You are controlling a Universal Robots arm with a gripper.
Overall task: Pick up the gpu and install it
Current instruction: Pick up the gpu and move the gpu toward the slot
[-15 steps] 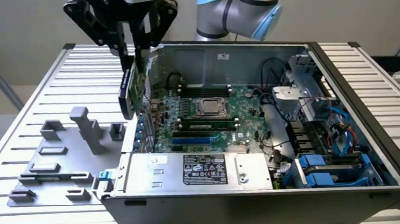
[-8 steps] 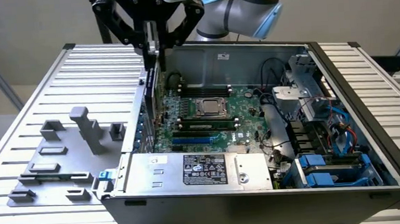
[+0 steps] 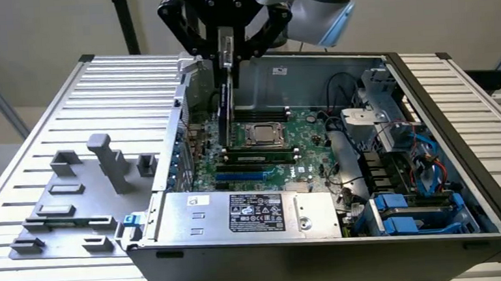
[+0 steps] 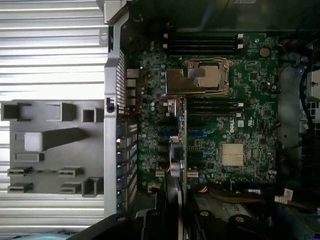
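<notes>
- Closest to the wrist camera, the gripper [image 4: 174, 210] is seen clamped on the gpu [image 4: 178, 150], which is viewed edge-on as a thin dark strip.
- In the exterior view the gpu [image 3: 224, 96] is held upright by its upper end in the gripper [image 3: 226, 47] and hangs inside the open case [image 3: 327, 260].
- Its lower end is seen near the board [image 3: 312, 143], just beside the socket [image 3: 262, 134] on the exterior view's left. Whether it touches the board cannot be told.
- The pick-up is judged done, since the gpu is carried clear of the table [image 3: 24, 148] and has been brought over the board.
- The installing is judged not done. The gpu is not seated along any slot, and the blue slot [image 3: 240, 178] is seen uncovered, between the gpu's lower end and the power supply [image 3: 246, 212].
- Outside the case, a grey holder [image 3: 71, 204] is set on the table, well apart from the gpu.
- The exterior view gives the gpu's height and its upright hang, which are lost in the wrist view.
- The wrist view gives the gpu's line across the board [image 4: 250, 100], passing beside the socket [image 4: 197, 80] and crossing the blue slot [image 4: 197, 134]. The holder [image 4: 50, 150] and its pockets are also laid out plainly from above.
</notes>
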